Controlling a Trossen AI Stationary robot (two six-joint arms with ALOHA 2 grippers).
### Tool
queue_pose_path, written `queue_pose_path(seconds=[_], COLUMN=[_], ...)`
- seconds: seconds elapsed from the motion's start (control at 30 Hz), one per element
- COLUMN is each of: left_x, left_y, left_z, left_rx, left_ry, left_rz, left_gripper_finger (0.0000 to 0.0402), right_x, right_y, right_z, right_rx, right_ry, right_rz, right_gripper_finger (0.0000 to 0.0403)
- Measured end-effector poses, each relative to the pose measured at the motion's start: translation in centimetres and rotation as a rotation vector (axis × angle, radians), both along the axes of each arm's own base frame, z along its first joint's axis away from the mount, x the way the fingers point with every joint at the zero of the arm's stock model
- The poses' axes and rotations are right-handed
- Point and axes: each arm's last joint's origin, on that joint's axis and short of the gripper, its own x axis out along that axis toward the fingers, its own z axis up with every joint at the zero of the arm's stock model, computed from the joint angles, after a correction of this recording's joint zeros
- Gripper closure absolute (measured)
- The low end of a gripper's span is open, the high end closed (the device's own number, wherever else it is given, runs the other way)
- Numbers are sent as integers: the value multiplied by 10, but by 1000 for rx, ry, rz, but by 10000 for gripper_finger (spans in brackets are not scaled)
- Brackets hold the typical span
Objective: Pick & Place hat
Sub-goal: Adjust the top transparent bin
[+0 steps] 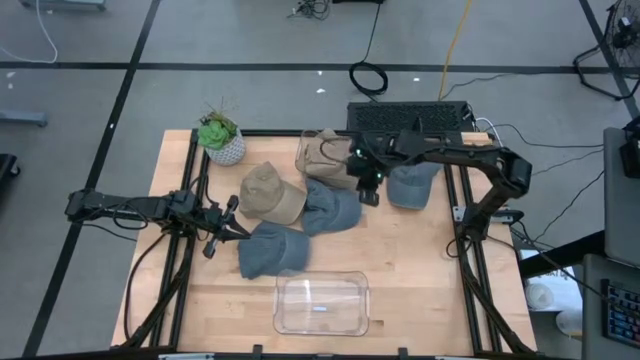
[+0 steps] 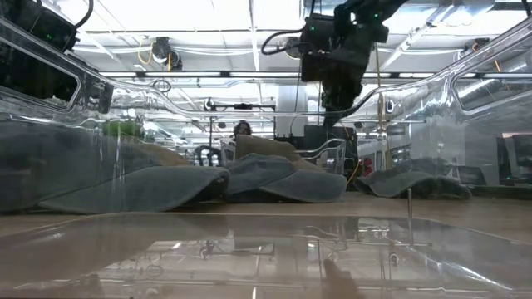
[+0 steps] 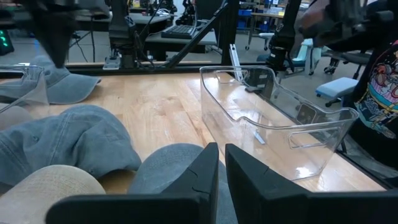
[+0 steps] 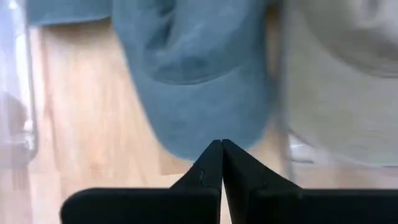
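Five caps lie on the wooden table: a tan one (image 1: 268,192), a khaki one (image 1: 325,155) in a clear bin at the far edge, and three blue ones in the middle (image 1: 332,210), nearer (image 1: 270,250) and to the right (image 1: 412,184). My right gripper (image 1: 368,188) is shut and empty. It hangs high over the middle blue cap (image 4: 199,81), pointing down, well above the table in the low view (image 2: 337,79). My left gripper (image 1: 228,226) lies low at the left, shut to a thin slit (image 3: 221,168). It points level at the near blue cap (image 3: 165,165) and holds nothing.
A clear plastic bin (image 1: 322,303) sits by the table's near edge, also in the left wrist view (image 3: 280,118). A potted plant (image 1: 220,136) stands at the far left corner, and a large black box stands beyond the far edge. A person's shirt (image 3: 380,93) shows beyond the table.
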Motion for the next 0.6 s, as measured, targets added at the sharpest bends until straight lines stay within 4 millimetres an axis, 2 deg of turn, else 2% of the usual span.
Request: queue_pose_path(seconds=[0.13, 0.33, 0.6], left_x=[0, 0, 0], left_y=[0, 0, 0], left_z=[0, 0, 0], left_rx=[0, 0, 0], left_ry=[0, 0, 0], left_rz=[0, 0, 0], left_gripper_finger=[364, 364, 364], right_x=[-5, -9, -10], right_y=[9, 4, -1], right_z=[-18, -42, -45], right_rx=[3, -135, -216], right_ry=[56, 72, 79], right_rz=[38, -40, -86], right_gripper_finger=[403, 403, 403])
